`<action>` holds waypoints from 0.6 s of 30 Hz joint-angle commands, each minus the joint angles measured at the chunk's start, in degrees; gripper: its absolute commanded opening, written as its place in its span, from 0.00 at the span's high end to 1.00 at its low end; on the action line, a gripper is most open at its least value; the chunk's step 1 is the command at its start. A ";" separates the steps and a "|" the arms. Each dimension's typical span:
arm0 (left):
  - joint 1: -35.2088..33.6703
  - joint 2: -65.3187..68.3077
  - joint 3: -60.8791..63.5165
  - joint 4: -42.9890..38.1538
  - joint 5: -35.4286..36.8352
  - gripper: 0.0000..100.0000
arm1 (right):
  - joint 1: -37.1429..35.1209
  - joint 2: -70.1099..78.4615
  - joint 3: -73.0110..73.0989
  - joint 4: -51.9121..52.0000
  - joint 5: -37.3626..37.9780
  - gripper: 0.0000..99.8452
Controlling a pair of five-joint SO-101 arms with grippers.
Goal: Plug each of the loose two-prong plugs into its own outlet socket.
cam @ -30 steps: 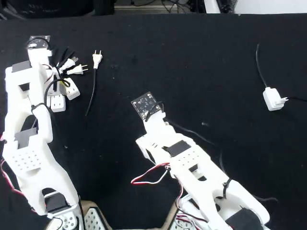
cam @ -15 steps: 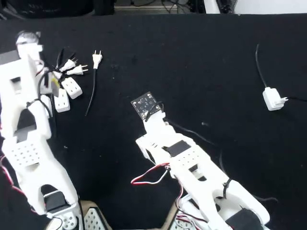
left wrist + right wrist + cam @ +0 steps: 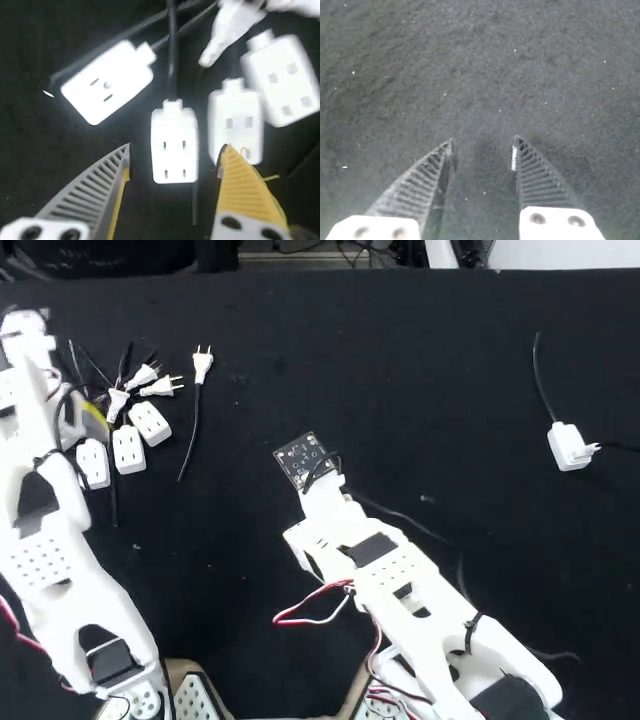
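Several white outlet sockets lie in a cluster at the far left of the black table, among them one (image 3: 92, 462), a second (image 3: 128, 448) and a third (image 3: 150, 422). Four loose two-prong plugs lie just behind them: three (image 3: 140, 375) (image 3: 160, 387) close together, and one (image 3: 203, 362) on a black cord. My left gripper (image 3: 172, 152) is open above the cluster, and a socket (image 3: 174, 145) shows between its fingers without touching them. My right gripper (image 3: 482, 147) is open over bare black cloth near the table's middle.
A white plug adapter (image 3: 570, 445) with a black cable lies at the far right. Black cords run among the sockets (image 3: 235, 125). The left arm (image 3: 40, 500) stands along the table's left edge, and the right arm (image 3: 400, 580) crosses the front centre.
The left arm has swung toward the table's left edge, uncovering the leftmost socket. The right arm has not moved.
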 commanded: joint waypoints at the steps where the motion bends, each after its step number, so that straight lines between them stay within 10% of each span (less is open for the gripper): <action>1: -1.10 4.84 -4.00 0.26 -2.11 0.71 | -0.70 -0.04 -0.40 -1.23 -0.09 0.83; 14: -2.86 13.10 -11.30 0.62 -2.46 0.71 | -0.70 -0.04 -0.31 -1.14 -0.09 0.83; 18: -2.95 14.24 -11.12 2.46 -2.46 0.85 | -0.70 -0.04 -0.31 -1.14 -0.09 0.83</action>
